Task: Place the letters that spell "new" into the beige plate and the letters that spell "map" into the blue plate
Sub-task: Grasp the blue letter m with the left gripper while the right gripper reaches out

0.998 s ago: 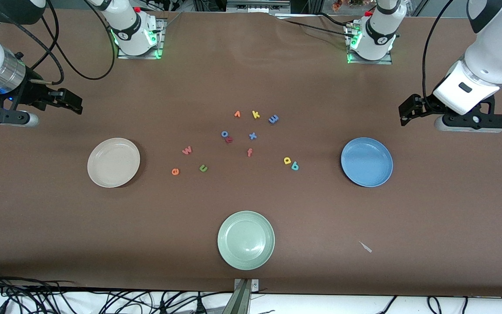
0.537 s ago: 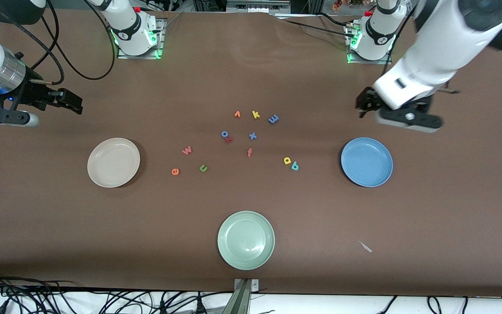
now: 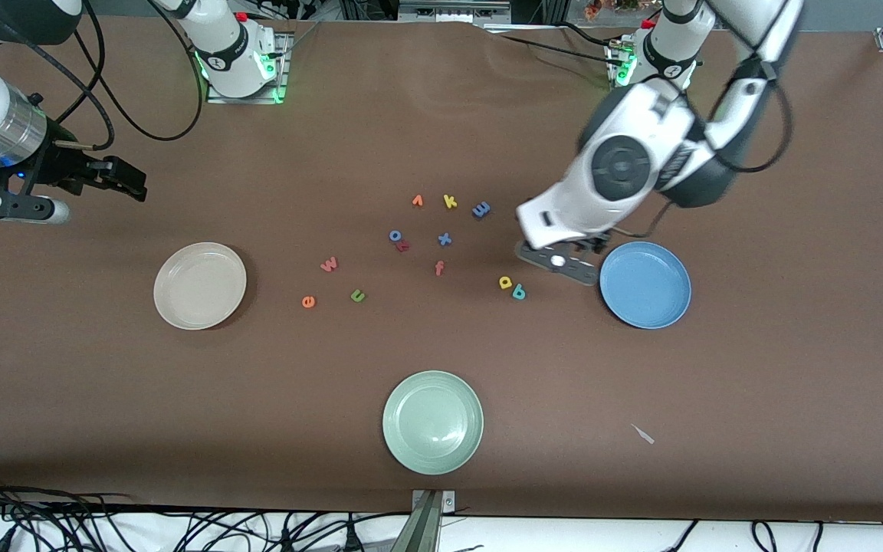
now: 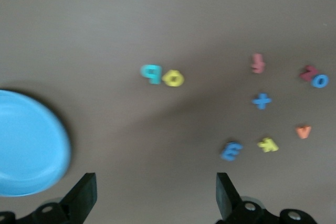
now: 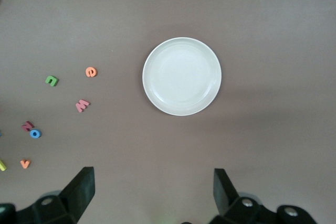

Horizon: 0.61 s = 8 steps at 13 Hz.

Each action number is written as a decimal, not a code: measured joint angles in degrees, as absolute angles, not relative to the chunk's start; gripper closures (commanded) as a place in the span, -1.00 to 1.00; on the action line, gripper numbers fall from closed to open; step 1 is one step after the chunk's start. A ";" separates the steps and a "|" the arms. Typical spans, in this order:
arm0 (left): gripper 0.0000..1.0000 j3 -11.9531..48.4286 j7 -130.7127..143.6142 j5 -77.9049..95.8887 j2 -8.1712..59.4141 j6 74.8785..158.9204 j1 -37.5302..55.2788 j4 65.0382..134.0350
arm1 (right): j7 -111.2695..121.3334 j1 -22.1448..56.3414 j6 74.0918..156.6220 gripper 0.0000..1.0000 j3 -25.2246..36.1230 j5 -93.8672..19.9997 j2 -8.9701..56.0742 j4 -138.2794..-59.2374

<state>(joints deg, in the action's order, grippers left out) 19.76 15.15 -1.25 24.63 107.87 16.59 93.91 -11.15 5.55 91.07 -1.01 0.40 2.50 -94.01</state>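
The left hand [image 4: 152, 198], fingers wide and empty, hangs over the desk [image 3: 756, 399] between the blue plate [image 3: 645, 285] and the touching yellow a [image 3: 505, 282] and teal p [image 3: 518, 291] (likely its later picks). The right hand [image 3: 116, 178], also wide, waits above the beige plate [image 3: 199, 285]; all letters lie unsorted.

My left gripper [image 4: 152, 198] hangs wide open over bare table between blue plate [image 3: 645, 285] and letter cluster. Yellow a [image 3: 505, 282] touches teal p [image 3: 518, 291]: tight pair, no finger gap between. Blue m [image 3: 481, 208] stands apart, yellow k [image 3: 450, 202] near it. Broad bare table around pale green plate [image 3: 432, 422].
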 measured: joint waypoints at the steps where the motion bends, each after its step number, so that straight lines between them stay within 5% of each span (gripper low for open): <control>1: -1.00 19.82 18.95 -2.08 25.67 110.63 19.34 95.05 | -11.15 5.56 91.45 -1.00 -1.02 -0.17 2.93 -94.00; 8: -1.00 20.04 24.01 -4.60 26.88 136.05 24.33 113.97 | -11.13 7.76 96.15 -1.00 -2.18 -1.44 11.29 -93.47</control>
<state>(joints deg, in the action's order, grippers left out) 20.04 24.01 -4.60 26.88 136.05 24.33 113.97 -11.13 7.76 96.15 -2.18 -1.44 11.29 -93.47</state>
